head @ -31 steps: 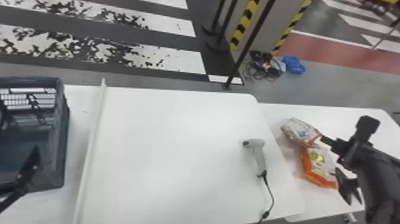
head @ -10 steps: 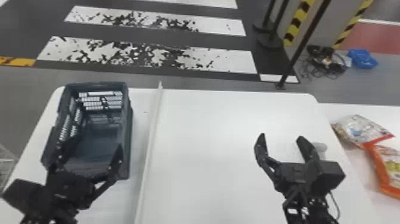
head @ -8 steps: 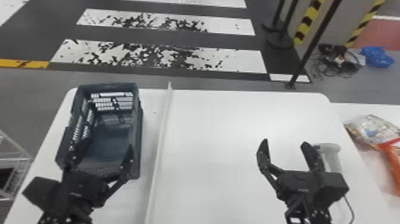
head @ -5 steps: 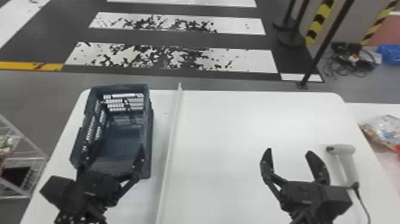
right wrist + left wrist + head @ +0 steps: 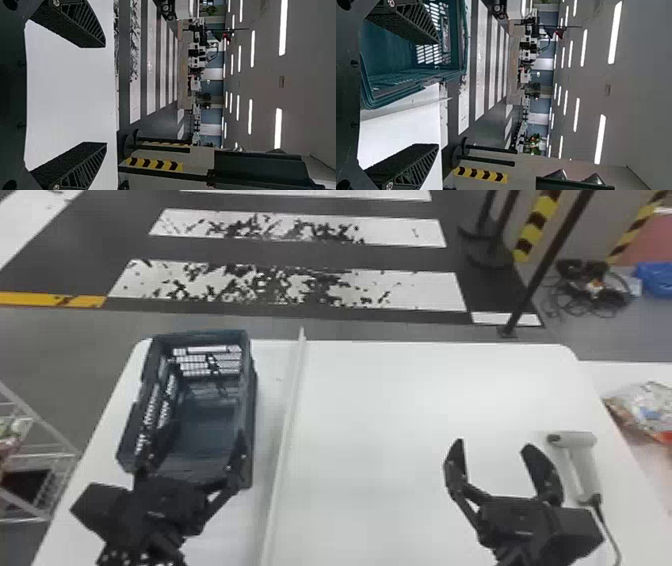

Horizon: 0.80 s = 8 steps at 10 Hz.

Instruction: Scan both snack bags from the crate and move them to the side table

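One scanner (image 5: 582,465) on white table (image 5: 380,415), head view.

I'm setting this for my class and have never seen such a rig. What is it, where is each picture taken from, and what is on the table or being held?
This is a two-armed robot. The head view looks forward and down; the other two come from its wrists and appear turned sideways.

On the white table stand a dark crate on the robot's left and a scanner lying on its right, with a pale strip between. A snack bag lies beyond, on the side table.

The left gripper and right gripper have open jaws, holding nothing.
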Available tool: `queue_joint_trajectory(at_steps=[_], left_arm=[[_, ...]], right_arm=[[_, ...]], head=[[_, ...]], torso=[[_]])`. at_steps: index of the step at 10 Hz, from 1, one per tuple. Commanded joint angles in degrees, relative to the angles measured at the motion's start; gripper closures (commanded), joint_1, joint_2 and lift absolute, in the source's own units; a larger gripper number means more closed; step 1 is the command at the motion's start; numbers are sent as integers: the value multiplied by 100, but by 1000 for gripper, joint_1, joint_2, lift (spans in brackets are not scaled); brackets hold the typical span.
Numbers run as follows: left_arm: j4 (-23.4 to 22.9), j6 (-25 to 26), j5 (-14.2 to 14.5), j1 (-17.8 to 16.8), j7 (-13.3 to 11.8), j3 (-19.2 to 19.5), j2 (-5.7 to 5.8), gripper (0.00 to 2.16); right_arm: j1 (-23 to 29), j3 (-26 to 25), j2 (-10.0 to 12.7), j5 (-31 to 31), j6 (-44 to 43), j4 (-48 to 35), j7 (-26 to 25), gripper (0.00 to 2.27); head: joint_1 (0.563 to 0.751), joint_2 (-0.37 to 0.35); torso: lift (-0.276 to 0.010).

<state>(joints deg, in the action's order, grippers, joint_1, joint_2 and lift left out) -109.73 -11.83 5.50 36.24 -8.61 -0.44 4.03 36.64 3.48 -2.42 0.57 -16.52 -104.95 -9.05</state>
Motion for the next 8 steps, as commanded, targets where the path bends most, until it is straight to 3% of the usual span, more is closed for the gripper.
queue_joint_trajectory(at_steps=[1, 8], left_arm=[[-40, 1, -23, 23, 0, -18, -16, 66], [-22, 89, -40, -12, 0, -71, -8, 63]], right_arm=[[10, -23, -21, -31, -4, 1, 0, 43], [19, -76, -13, -92, 14, 1, 0, 49]], head=[[695, -42], [695, -67]], torso=[[-29], [-29]])
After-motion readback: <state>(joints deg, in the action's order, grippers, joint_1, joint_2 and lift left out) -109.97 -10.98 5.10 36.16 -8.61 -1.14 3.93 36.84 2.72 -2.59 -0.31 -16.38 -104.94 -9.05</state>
